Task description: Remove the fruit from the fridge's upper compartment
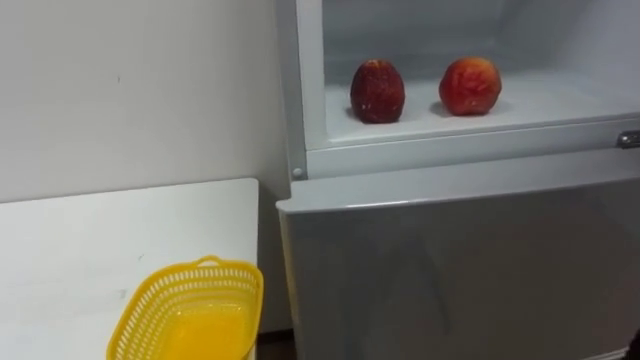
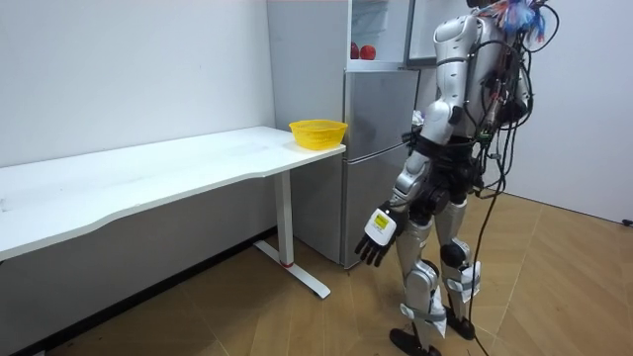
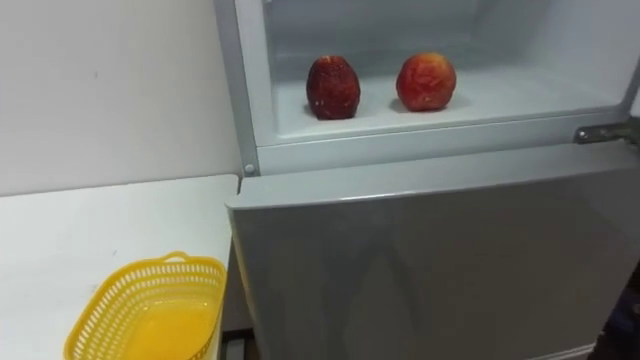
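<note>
The upper fridge compartment [image 1: 560, 110] stands open in front of me. On its white shelf sit two fruits: a dark red, rough-skinned one [image 1: 377, 91] on the left and a red-orange peach-like one [image 1: 470, 85] to its right, a little apart. In the room view both fruits [image 2: 361, 50] show as small red dots high in the fridge. I stand upright facing the fridge. My left hand [image 2: 379, 235] hangs low at my side with relaxed fingers, holding nothing and far below the shelf.
A yellow mesh basket [image 1: 215, 268] stands at the near right corner of the white table [image 1: 100, 240], just left of the fridge. The grey lower fridge door [image 1: 460, 270] is closed. A metal hinge [image 1: 628, 138] sticks out at the shelf's right end.
</note>
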